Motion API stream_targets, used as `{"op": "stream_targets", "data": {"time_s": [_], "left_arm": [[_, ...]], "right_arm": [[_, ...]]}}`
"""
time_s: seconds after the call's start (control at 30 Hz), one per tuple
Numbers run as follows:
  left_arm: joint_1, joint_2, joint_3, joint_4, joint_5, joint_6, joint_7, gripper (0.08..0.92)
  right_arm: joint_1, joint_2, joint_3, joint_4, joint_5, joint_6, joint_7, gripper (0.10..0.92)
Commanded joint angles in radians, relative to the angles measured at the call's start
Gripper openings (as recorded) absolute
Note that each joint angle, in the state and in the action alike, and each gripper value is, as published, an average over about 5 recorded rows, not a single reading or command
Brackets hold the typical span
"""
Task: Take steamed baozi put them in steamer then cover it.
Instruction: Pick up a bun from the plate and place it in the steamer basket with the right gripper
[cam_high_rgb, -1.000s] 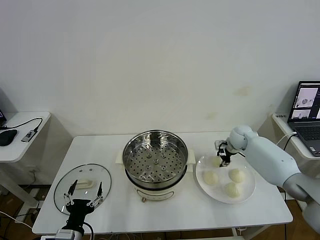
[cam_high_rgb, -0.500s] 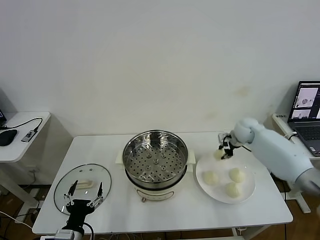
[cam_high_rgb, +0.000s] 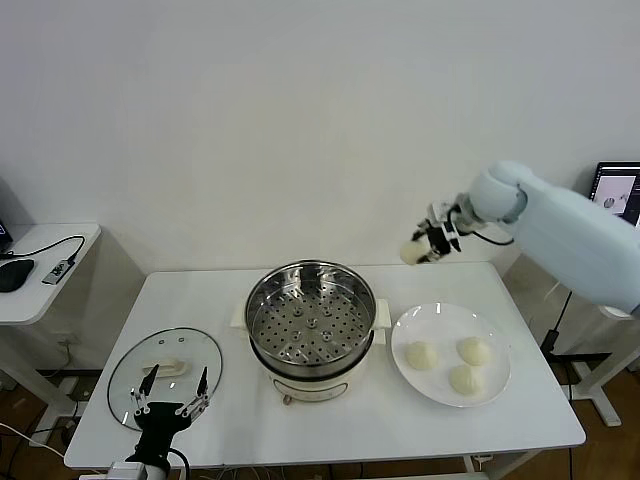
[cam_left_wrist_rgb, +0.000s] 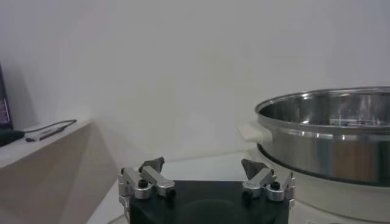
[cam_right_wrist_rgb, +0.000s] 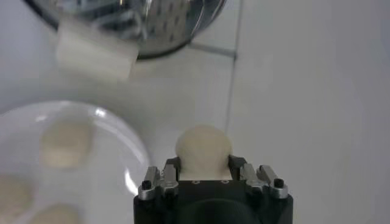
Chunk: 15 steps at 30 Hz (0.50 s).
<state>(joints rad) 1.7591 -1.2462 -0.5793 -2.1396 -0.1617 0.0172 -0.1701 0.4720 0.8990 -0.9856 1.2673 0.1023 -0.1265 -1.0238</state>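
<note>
Steamed baozi (cam_right_wrist_rgb: 203, 148), underside sticking out of right claw (cam_right_wrist_rgb: 203, 168).

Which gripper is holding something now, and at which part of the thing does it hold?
The right gripper holds one steamed baozi, pinched at its two opposite sides. The left gripper is open and holds nothing.
</note>
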Motion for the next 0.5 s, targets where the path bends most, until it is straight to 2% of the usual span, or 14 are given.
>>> {"op": "stream_targets", "data": {"time_s": [0.03, 0.2, 0.5], "left_arm": [[0.002, -0.01, -0.006, -0.01, -0.008, -0.003, 0.001, 0.823], [0.007, -0.012, -0.016, -0.014, -0.007, -0.004, 0.002, 0.823], [0.003, -0.02, -0.027, -0.022, -0.007, 0.002, 0.004, 0.823]], "right_arm": [[0.13, 0.194, -0.161, 0.024, 0.126, 0.095, 0.024, 0.509], [0.093, 0.294, -0.208, -0.031, 0.035, 0.211, 0.045, 0.509], [0.013, 0.375, -0.258, -0.142, -0.141, 0.401, 0.096, 0.503]]}}
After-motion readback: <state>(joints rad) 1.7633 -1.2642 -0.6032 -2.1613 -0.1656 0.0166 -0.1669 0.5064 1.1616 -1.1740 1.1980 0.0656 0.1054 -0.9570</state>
